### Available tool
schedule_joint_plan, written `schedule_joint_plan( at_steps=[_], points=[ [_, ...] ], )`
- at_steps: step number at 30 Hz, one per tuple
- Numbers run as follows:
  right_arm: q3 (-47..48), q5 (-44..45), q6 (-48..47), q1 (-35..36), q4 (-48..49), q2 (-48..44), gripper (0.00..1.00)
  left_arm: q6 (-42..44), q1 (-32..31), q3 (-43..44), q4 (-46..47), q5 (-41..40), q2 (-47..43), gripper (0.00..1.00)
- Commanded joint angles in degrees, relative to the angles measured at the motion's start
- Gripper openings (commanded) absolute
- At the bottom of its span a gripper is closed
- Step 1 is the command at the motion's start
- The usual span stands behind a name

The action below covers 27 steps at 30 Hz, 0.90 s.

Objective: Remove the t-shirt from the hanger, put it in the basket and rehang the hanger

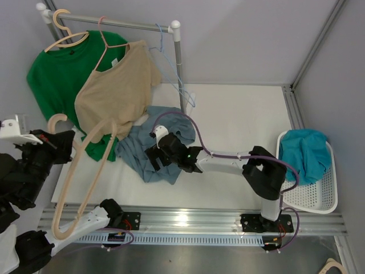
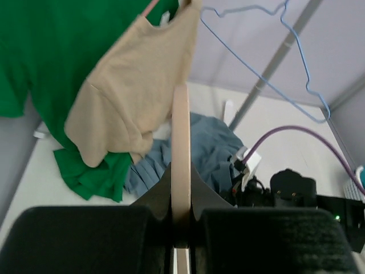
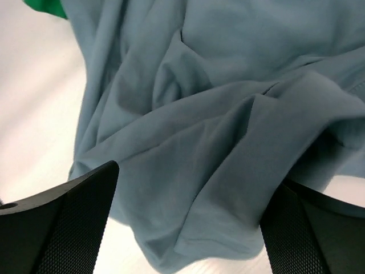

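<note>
Closest to me, the left end effector (image 2: 181, 240) is pinching the cream hanger (image 2: 181, 142) edge-on. My right end effector (image 3: 188, 217) hangs spread over the blue-grey t-shirt (image 3: 217, 91), which lies crumpled on the counter (image 1: 239, 114), left of centre and off any hanger. I judge it light, limp and easily bunched; a raised fold near its middle looks the surest place to pinch. No brand, label or writing is readable.
</note>
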Motion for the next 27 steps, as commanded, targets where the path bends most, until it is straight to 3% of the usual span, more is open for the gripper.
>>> schedule_joint_plan(
  at_steps=[1, 7, 10, 17, 18, 19, 21, 24, 27],
  points=[
    [7.66, -1.91, 1.56, -1.00, -2.27, 4.10, 0.99, 5.92, -0.27, 2.60, 3.39, -8.29, 0.94, 0.01],
    [23.12, -5.94, 0.60, -0.82, -12.66, 17.46, 0.99, 9.96, -0.27, -0.65, 10.25, -8.29, 1.91, 0.01],
    [26.04, -7.88, 0.51, 0.23, -14.77, 21.69, 0.99, 11.46, -0.27, -1.79, 13.77, -8.47, 2.61, 0.01],
    [21.42, -10.34, 1.74, 2.86, -18.55, 22.68, 0.99, 13.39, -0.27, -1.62, 17.20, -3.57, 5.15, 0.01],
    [20.00, -12.00, 1.74, 3.22, -18.64, 21.80, 0.89, 13.74, -0.27, -1.79, 17.99, -2.51, 5.51, 0.01],
    [18.33, -13.06, 2.09, 3.57, -18.90, 20.66, 0.52, 14.01, -0.18, -1.79, 18.34, -1.54, 5.86, 0.01],
    [11.51, -13.68, 3.49, 5.15, -18.38, 14.72, 0.04, 15.32, -0.18, -1.97, 19.48, 2.23, 6.65, 0.01],
    [0.09, -11.23, 7.01, 7.08, -18.55, 5.04, 0.00, 16.55, 0.00, -2.23, 21.68, 5.49, 7.71, 0.01],
    [-6.28, -7.02, 11.05, 5.78, -23.89, -12.26, 0.00, 15.68, 1.83, -2.06, 22.65, 9.00, 8.85, 0.01]
  ],
)
